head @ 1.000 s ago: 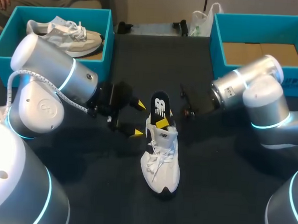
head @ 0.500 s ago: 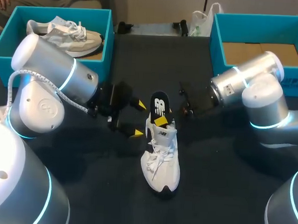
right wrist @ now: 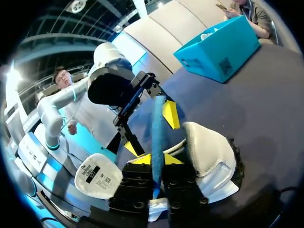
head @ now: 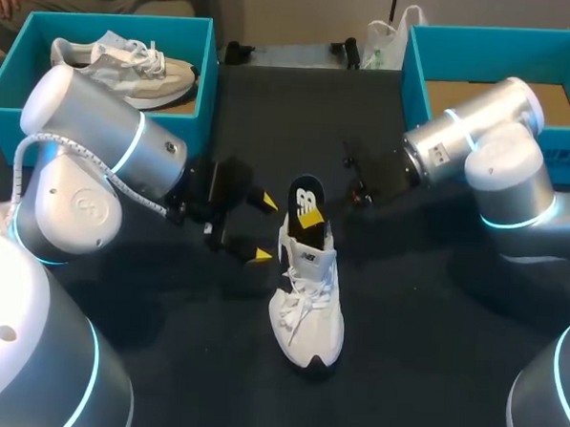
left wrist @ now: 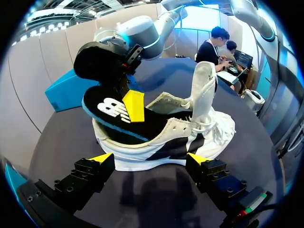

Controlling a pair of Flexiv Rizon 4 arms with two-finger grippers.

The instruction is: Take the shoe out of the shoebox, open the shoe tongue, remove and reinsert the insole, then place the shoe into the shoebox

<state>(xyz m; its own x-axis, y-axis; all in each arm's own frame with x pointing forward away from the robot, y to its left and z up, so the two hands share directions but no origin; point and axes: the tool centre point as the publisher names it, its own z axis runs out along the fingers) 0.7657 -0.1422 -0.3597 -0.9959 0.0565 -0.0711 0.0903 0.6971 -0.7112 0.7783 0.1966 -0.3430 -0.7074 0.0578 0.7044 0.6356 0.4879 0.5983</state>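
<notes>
A white shoe (head: 306, 305) stands on the black table, toe toward the near edge, its tongue pulled up. A black insole (head: 306, 197) with a blue rim sticks up out of the heel opening. My right gripper (head: 311, 218) is shut on the insole; in the right wrist view the insole (right wrist: 157, 133) runs edge-on between the fingers of that gripper (right wrist: 158, 160). My left gripper (head: 263, 229) stands open just left of the shoe. In the left wrist view the shoe (left wrist: 199, 137) lies ahead of its spread gripper (left wrist: 149, 159), not touched.
A teal shoebox (head: 5, 74) at the back left holds a grey and beige shoe (head: 125, 66). A second teal shoebox (head: 416, 82) at the back right shows only its cardboard floor. A white bag (head: 385, 37) lies at the far edge.
My right arm has drawn back and upward, its yellow fingertip riding higher along the insole. The left arm and the shoe have stayed put.
</notes>
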